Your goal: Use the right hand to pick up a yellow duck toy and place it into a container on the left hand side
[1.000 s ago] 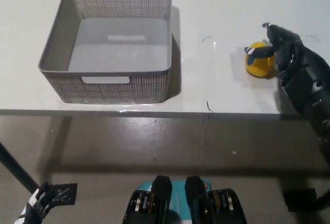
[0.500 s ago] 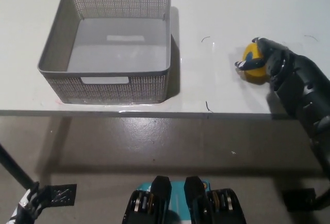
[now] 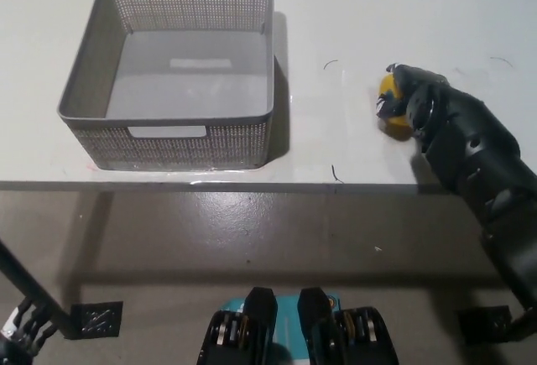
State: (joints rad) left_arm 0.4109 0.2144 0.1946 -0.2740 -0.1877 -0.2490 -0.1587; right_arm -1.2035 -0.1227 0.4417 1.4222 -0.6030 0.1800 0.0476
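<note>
The yellow duck toy (image 3: 388, 103) shows only as a small yellow patch at the table's right side. My black right hand (image 3: 417, 98) is wrapped over it from the right, with dark fingers across its front. Whether the duck still touches the table I cannot tell. The grey mesh container (image 3: 77, 75) stands at the table's left, its inside bare, well apart from the duck. My mostly black left hand (image 3: 18, 327) hangs low at the bottom left corner, below the table, and only a sliver of it shows.
The white table's front edge (image 3: 252, 185) runs across the middle of the picture, with grey floor below it. Bare tabletop (image 3: 327, 105) lies between the container and the duck. A dark table leg (image 3: 29, 285) crosses the lower left.
My right hand has closed over the duck and carried it a little to the left, toward the container. The left hand has slid further left into the corner. The view has shifted slightly.
</note>
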